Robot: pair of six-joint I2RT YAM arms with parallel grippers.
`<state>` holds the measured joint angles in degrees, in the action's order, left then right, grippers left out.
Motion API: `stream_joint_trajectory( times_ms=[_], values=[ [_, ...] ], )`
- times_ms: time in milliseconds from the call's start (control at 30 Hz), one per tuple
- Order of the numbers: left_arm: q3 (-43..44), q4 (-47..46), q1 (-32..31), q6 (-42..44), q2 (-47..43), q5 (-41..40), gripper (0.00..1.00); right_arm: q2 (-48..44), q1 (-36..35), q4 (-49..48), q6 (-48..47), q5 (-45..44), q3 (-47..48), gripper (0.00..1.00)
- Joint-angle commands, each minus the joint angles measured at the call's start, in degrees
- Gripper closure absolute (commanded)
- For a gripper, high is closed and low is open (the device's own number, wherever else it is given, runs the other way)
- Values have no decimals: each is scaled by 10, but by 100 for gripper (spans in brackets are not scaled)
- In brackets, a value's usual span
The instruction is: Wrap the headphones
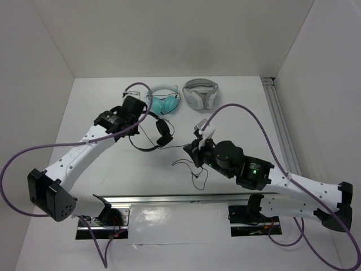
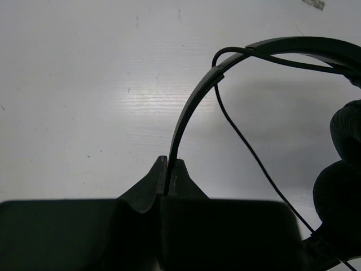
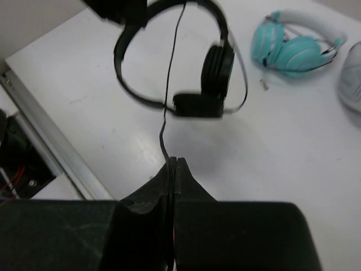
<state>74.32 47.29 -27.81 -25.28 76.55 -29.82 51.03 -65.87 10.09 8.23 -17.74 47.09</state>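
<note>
The left tool [image 2: 169, 167] is pinching the thin headband of the small black on-ear headphones [image 1: 164, 139], holding them above the white counter [image 1: 130, 175]. The right tool [image 3: 174, 163] is gripping their long thin black cable [image 3: 172, 73]. Pulling it too taut is risking the band slipping free.

White table [image 1: 90, 99], matte, lightly scuffed. Plain white walls box it in: back wall [image 1: 169, 34], left wall [image 1: 28, 84], right wall [image 1: 327, 84]. Metal side rail [image 1: 280, 121] runs along the table's right edge, front rail [image 1: 180, 199] along the near edge. Light is even, shadows soft, with a glare patch [image 1: 169, 217] near the front.
</note>
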Motion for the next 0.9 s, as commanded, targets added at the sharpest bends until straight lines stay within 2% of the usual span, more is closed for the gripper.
stream_joint_trajectory(
  times_ms=[0, 133, 167, 300, 567, 700, 767, 867],
  values=[
    [0, -13, -45, 15, 8, -54, 100, 21, -4, 38, -57, -75, 74, 100],
    [-24, -31, -97, 44, 7, -34, 100, 44, -4, 38, -93, -113, 122, 100],
    [-30, -39, -127, 55, -1, -21, 100, 50, -4, 38, -101, -122, 128, 100],
    [-42, -44, -194, 74, -36, -43, 100, 74, 2, 44, -140, -178, 136, 100],
    [-64, 18, -294, 48, -76, -65, 100, 57, 51, -48, -184, -310, 107, 100],
    [-59, 34, -332, 43, -76, -43, 100, 57, 73, -94, -208, -299, 124, 100],
    [-59, 24, -341, 65, -84, 2, 100, 57, 80, -94, -222, -270, 136, 100],
    [-59, 10, -352, 87, -103, 55, 100, 62, 94, -107, -240, -174, 142, 100]
  ],
)
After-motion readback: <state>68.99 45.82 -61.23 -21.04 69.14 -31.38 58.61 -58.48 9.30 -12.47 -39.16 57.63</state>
